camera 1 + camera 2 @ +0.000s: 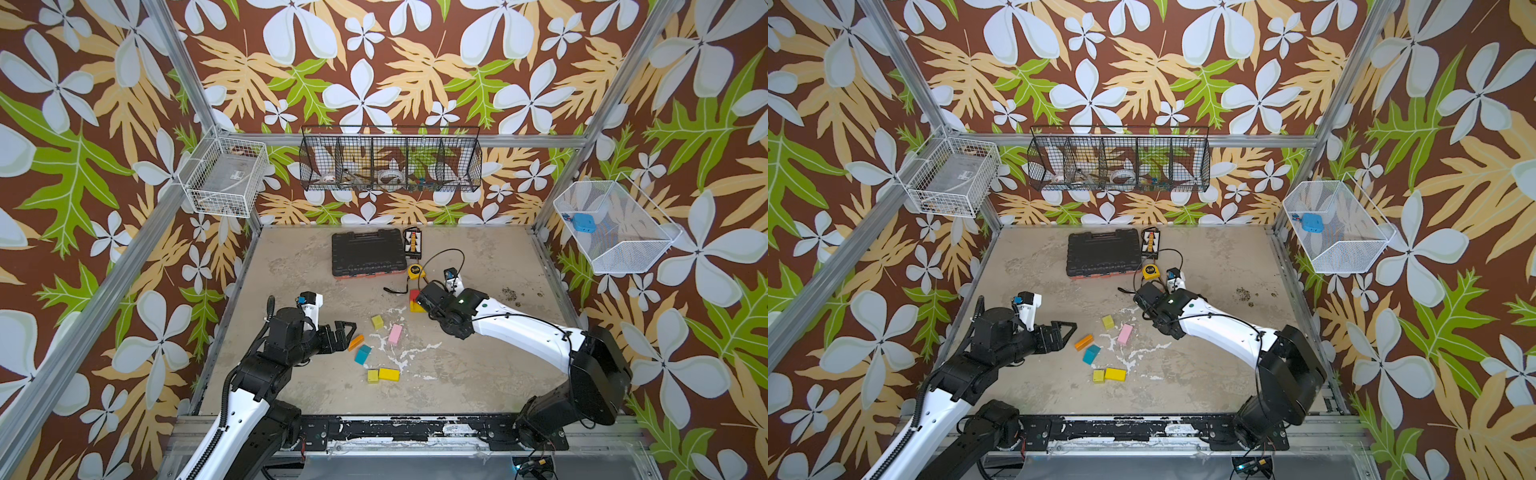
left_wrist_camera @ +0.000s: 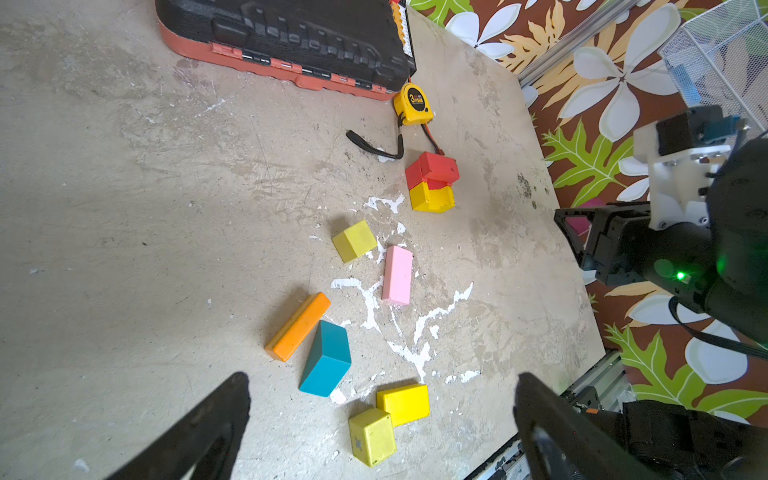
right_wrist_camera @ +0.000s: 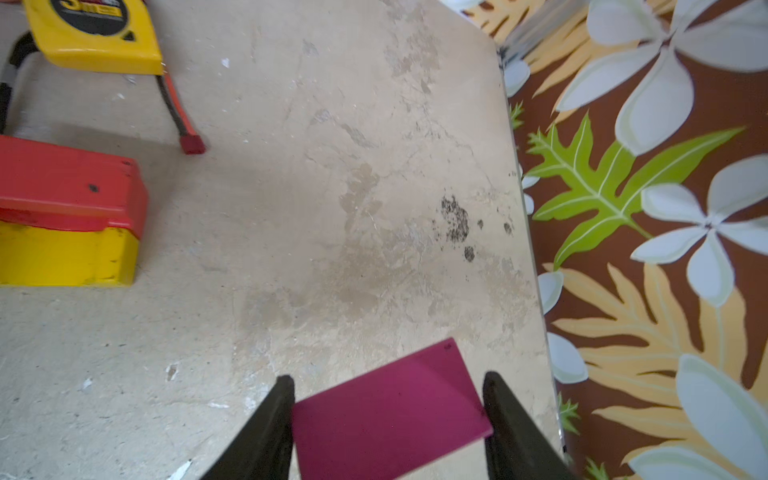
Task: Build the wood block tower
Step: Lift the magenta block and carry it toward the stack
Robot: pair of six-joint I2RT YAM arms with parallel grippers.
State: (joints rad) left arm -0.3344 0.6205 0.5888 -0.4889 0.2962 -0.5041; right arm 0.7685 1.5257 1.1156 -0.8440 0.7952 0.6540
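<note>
- The right gripper (image 3: pixel 389 379) is clenched on a magenta block (image 3: pixel 390 411), with a finger pressed to each of two opposite sides.
- It holds the block just beside the tower (image 2: pixel 432 183), not touching it.
- The tower is a red block (image 2: pixel 434 168) resting slightly askew on a yellow base block (image 2: pixel 430 198). It stands near the middle of the table (image 2: pixel 124 208), a little toward the far edge.
- The left gripper (image 2: pixel 382 381) is released, jaws spread wide with nothing between them, over the left half of the table.
- Loose blocks lie between the tower and the near edge: a lime-yellow cube (image 2: pixel 355 241), a pink bar (image 2: pixel 397 274), an orange bar (image 2: pixel 298 326) touching a teal block (image 2: pixel 326 359), and a yellow slab (image 2: pixel 403 403) against a yellow cube (image 2: pixel 372 436).
- A tape measure (image 2: pixel 412 104) sits just behind the tower, next to the black tool case (image 2: pixel 291 37) by the far edge.
</note>
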